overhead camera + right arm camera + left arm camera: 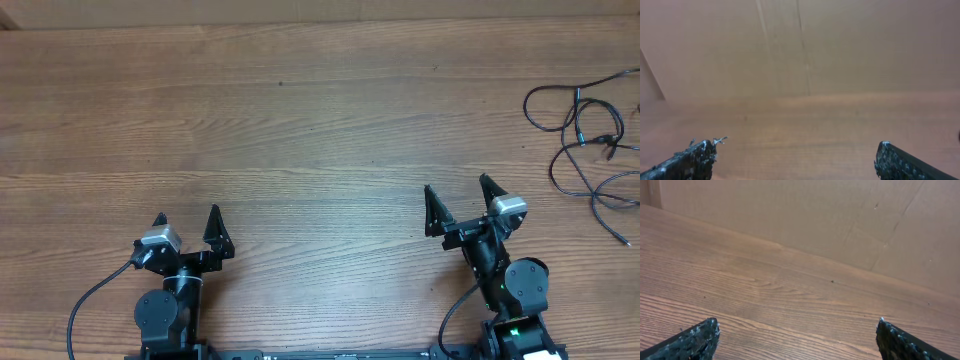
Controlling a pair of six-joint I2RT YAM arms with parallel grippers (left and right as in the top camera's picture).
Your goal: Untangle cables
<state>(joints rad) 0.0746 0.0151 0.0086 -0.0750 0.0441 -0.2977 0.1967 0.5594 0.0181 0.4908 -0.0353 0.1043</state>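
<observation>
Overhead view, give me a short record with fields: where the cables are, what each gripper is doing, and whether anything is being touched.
cables: loose tangled loops on the robot's far right, running past the picture's edge
left gripper: open, empty, far from the cables
right gripper: open, empty, the nearer one to the cables but well apart from them
table: wood-grain top
contact: none; neither gripper touches the cables
</observation>
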